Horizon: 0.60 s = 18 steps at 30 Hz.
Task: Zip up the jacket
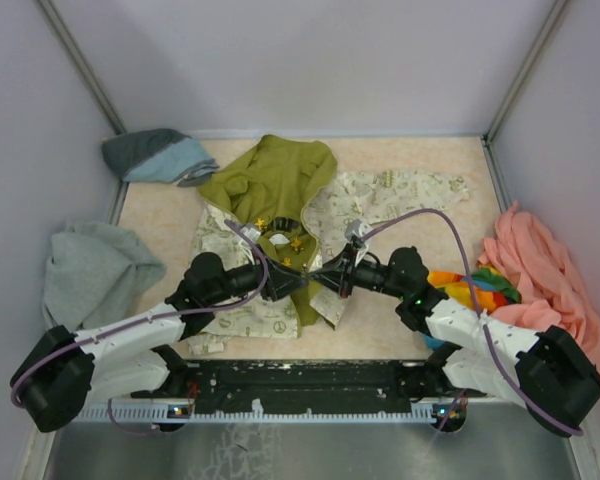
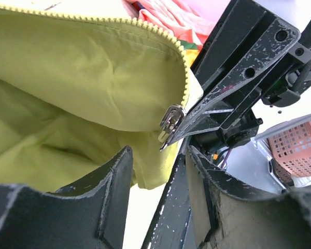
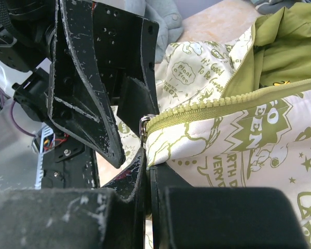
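Grey sweatshirt [image 1: 95, 270] sits crumpled well to the left of our left fingers, and a blue-grey cloth [image 1: 155, 155] lies beyond it at the far corner. On to the left gripper [image 1: 283, 280]: we see its fingers [image 2: 101, 197] spread, a clear gap between them, gripping nothing. Olive lining hangs just ahead of that gap. The slider [image 2: 171, 120] sits right above it, at the bottom end of the yellow-green teeth [image 3: 223, 101].

The jacket [image 1: 280, 180] itself lies open in the middle of the table [image 1: 430, 160], with its hood on the far side. Its cream printed panels spread to either side, and its lower front edge reaches in between the two grippers.

Moving right, the right gripper [image 1: 332, 275] meets the left one tip to tip. Its fingers [image 3: 233, 218] are pressed together, pinching the jacket's cream hem just below the slider. Right of those fingers we have a bright multicoloured cloth [image 1: 475, 285], and farther right a peach garment [image 1: 545, 270] piled at the table edge.
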### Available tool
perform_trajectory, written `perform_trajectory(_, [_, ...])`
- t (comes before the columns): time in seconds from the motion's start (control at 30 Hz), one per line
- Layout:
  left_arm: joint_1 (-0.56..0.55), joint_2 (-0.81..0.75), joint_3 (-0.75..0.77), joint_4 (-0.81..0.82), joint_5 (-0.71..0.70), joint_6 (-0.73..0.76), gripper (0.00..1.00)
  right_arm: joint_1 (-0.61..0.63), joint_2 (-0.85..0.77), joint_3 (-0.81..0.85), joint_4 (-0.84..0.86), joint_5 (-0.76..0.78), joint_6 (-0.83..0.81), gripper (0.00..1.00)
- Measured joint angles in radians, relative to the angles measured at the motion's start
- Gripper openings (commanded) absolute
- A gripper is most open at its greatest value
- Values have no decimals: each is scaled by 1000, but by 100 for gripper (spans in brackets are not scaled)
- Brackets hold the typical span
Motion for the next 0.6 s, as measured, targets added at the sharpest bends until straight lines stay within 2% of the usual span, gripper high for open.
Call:
perform_trajectory(0.3, [0,20,0,54,28,-20,26,0,3,-18,18,2,12,0])
perform_trajectory(0.6, [0,18,2,31,27,-18,2,0,7,-19,28,6,13,0])
